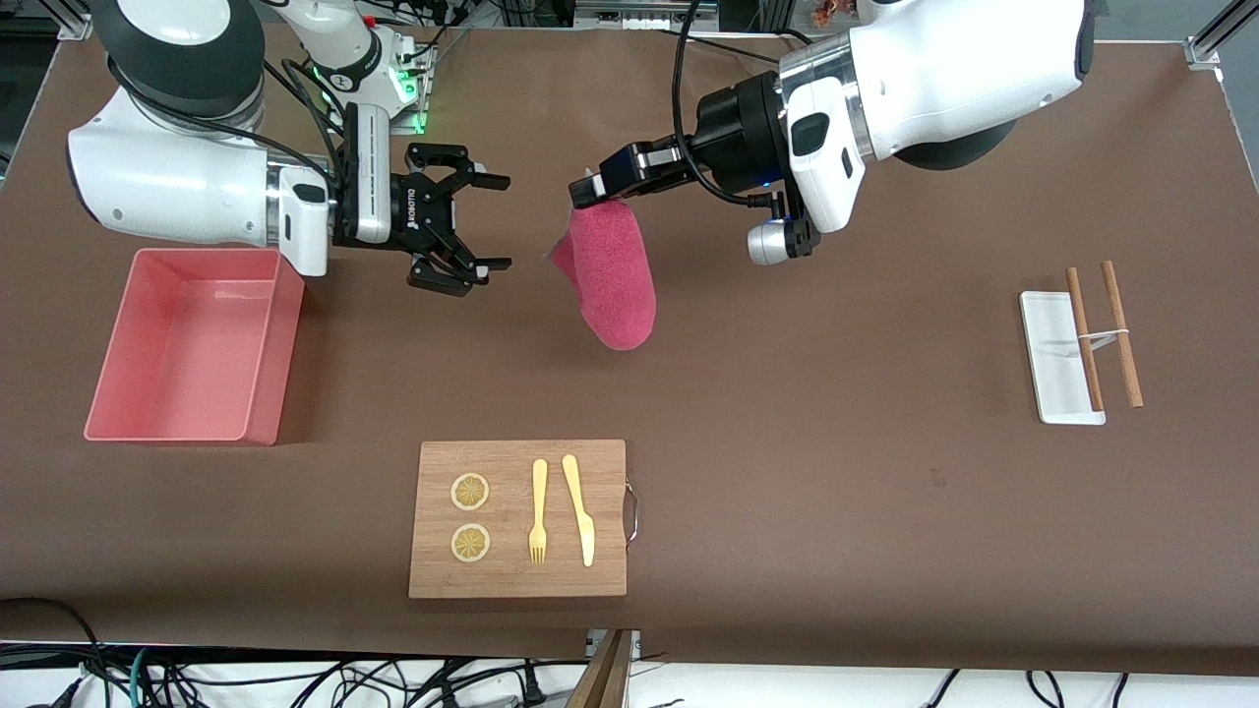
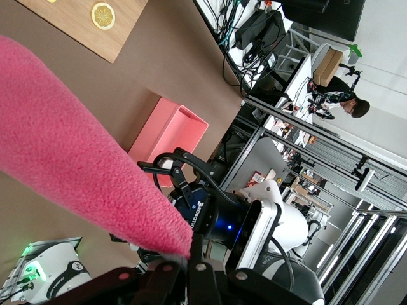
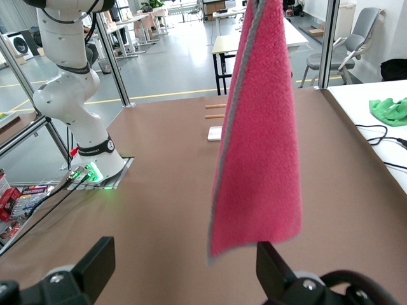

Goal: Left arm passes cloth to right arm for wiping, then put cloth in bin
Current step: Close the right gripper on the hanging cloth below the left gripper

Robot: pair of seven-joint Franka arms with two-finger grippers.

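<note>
The left gripper is up over the middle of the table, its slim black fingers clenched on the top corner of the cloth. The cloth hangs free from that pinch, pink face showing, its pale grey edging seen along one side in the right wrist view. In the left wrist view the cloth fills much of the picture, tapering down to the pinch.

The right gripper hovers at about 9 o'clock from the cloth, near it but apart, jaws spread wide and pointed at it, holding nothing. Its black claw fingers frame the hanging cloth in its own wrist view.

The bin sits on the table toward the right arm's end, at about 7 o'clock from the right gripper.

A cutting board lies nearer the front camera, at about 6 o'clock from the cloth, carrying two lemon slices, a fork and a knife. A white tray with chopsticks rests toward the left arm's end.
</note>
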